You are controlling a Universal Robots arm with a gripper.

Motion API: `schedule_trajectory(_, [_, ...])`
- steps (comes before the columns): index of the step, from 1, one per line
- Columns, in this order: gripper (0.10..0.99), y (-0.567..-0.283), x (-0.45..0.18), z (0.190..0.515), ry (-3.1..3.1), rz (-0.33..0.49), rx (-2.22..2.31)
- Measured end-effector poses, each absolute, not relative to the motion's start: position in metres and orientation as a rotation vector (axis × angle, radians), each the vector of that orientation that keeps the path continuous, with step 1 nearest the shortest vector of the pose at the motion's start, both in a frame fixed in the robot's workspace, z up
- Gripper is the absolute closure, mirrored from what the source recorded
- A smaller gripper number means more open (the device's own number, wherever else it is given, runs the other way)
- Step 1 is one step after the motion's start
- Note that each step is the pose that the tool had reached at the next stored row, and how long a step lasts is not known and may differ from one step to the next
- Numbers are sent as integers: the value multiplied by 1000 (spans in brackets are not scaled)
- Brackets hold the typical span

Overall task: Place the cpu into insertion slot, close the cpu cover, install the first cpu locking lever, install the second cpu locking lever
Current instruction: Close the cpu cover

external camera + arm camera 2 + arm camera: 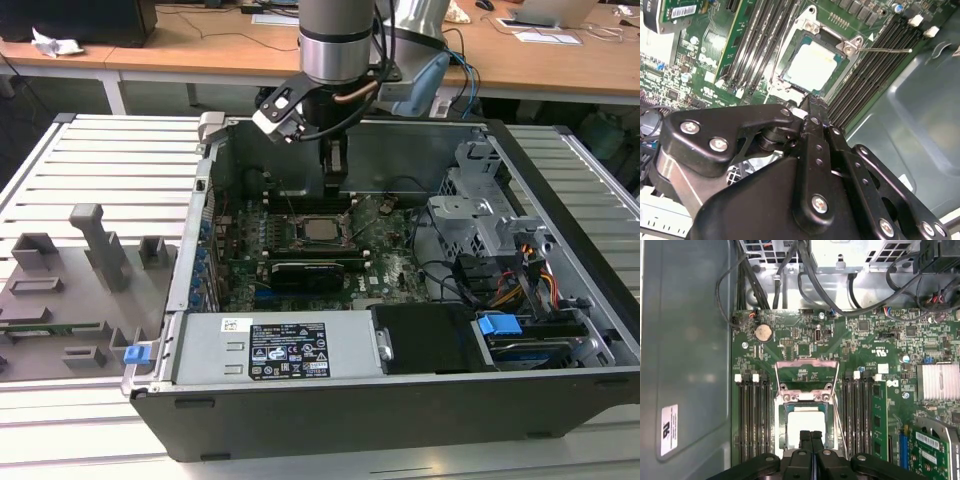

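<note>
**Chip seated, cover raised**

Nearest, in the first wrist view: black gripper, jaws pressed together, nothing between them, poised over one edge of the cpu. The cpu: small flat square, dull silver-grey top glaring pale, seated level in the insertion slot, dark and metal-rimmed. Beyond, the cpu cover: thin silvery frame, square cut-out, swung up off the cpu, green board visible through it. Flanking, long black memory slots. Farthest, black cables.

memory slots flanking cpu, cables looping nearby, case wall beside, open overhead
</note>
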State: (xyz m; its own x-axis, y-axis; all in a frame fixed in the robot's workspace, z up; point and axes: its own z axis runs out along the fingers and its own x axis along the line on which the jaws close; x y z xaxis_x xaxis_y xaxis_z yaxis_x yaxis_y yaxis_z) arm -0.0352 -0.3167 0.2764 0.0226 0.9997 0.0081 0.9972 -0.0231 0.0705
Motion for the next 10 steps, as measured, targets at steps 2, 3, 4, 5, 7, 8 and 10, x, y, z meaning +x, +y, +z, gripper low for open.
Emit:
schedule_trajectory(2, [980,-317,-32,276,2164,85,2214])
schedule_trajectory(3, [980,-317,-31,276,2164,85,2214])
schedule_trajectory(4, [980,-317,-29,276,2164,85,2214])
schedule_trajectory(5, [980,-317,-28,276,2164,85,2214])
schedule_trajectory(7, [980,-317,-25,276,2164,85,2214])
schedule_trajectory(8, [980,-317,-24,276,2164,85,2214])
schedule_trajectory(10, [980,-317,-21,276,2164,85,2214])
